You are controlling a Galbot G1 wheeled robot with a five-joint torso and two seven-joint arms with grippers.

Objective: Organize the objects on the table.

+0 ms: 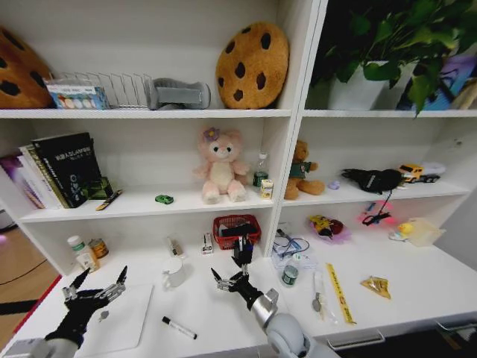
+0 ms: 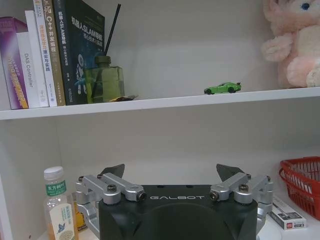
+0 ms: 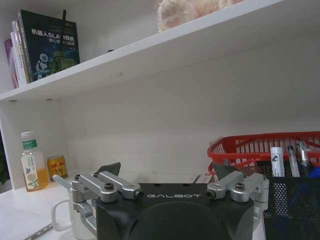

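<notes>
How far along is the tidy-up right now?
Barely started, by the look of it. Nothing is in hand: the left gripper hovers open over the closed laptop, and the right gripper hangs open above the table. The black pen lies loose on the desk. The green car sits on the shelf.
</notes>
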